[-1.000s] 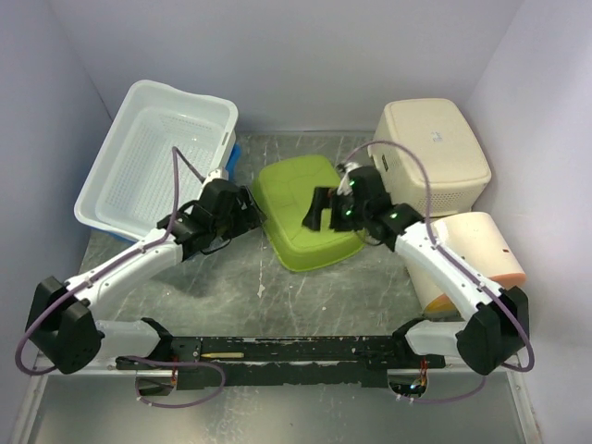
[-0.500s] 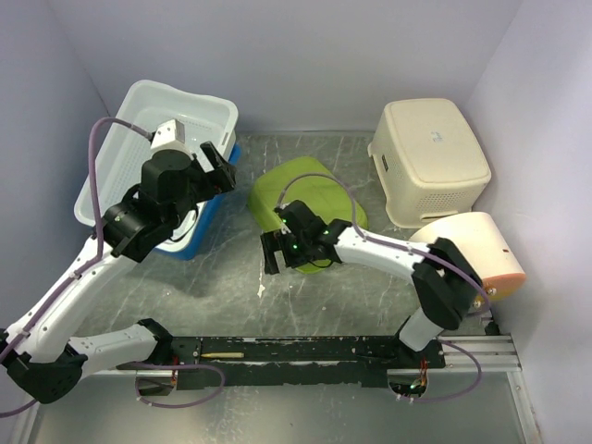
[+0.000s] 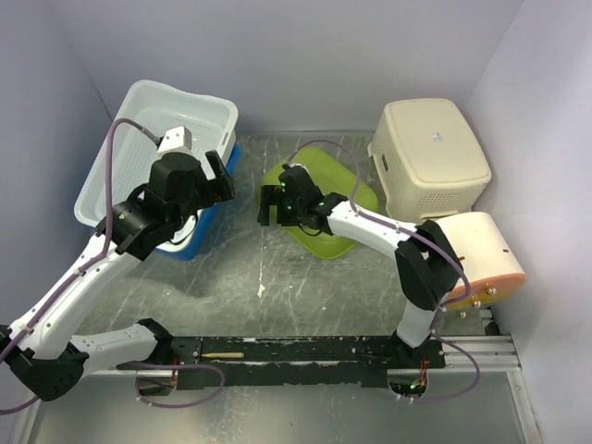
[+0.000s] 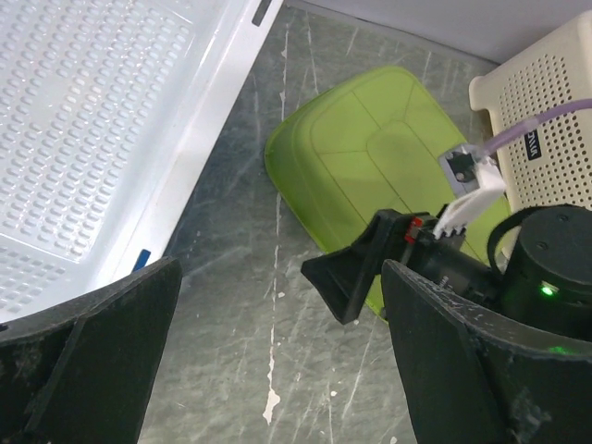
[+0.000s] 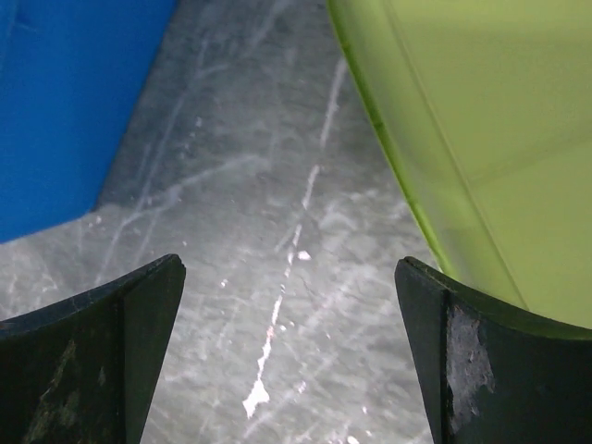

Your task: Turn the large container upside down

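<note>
Finding: large white container [image 3: 148, 139] sits open side up at far left of the table [image 3: 305, 287], long axis running away from me. My left hand [image 3: 215, 183], fingers apart and empty, hangs just beside its right rim. My right hand [image 3: 270, 205], likewise apart, is farther off.

Plain pale lilac all round here: back wall [image 3: 305, 55], left wall [image 3: 37, 111], right wall [image 3: 555, 111], evenly lit. Down below, a grey marbled tabletop [image 3: 314, 287], white streaks and scuffs across it, and a black rail [image 3: 296, 350] along its near edge
</note>
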`<action>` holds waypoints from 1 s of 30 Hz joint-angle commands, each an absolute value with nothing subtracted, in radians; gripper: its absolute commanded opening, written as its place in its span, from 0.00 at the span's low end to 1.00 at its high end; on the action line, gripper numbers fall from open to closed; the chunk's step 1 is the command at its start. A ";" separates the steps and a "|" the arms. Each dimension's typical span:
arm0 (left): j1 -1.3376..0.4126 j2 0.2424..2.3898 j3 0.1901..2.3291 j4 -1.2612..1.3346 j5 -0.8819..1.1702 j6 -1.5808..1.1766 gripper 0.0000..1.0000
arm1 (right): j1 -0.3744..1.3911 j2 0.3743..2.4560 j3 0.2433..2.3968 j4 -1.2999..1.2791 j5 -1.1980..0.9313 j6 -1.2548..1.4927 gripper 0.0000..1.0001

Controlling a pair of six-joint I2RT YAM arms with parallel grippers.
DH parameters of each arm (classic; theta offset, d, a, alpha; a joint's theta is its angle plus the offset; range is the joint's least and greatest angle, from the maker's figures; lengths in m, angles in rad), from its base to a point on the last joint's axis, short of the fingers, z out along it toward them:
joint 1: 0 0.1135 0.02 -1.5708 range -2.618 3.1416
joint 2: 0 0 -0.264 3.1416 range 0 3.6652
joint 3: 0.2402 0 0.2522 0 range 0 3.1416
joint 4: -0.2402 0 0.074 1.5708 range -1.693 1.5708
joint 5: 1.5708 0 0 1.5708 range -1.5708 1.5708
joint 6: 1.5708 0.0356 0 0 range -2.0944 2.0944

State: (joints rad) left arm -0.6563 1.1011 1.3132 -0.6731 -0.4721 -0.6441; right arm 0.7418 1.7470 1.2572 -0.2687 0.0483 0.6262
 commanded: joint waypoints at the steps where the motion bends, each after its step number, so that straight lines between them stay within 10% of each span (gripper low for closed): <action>1: -0.653 1.059 1.307 -0.682 -0.506 -0.633 1.00 | 0.723 1.854 1.314 -0.184 0.031 0.629 0.99; 17: -0.653 1.034 1.294 -0.694 -0.470 -0.651 1.00 | 0.500 2.166 1.703 -0.117 -0.066 0.659 0.98; 30: -0.653 1.090 1.345 -0.783 -0.577 -0.601 1.00 | 0.461 1.636 1.138 -0.125 0.052 0.470 0.99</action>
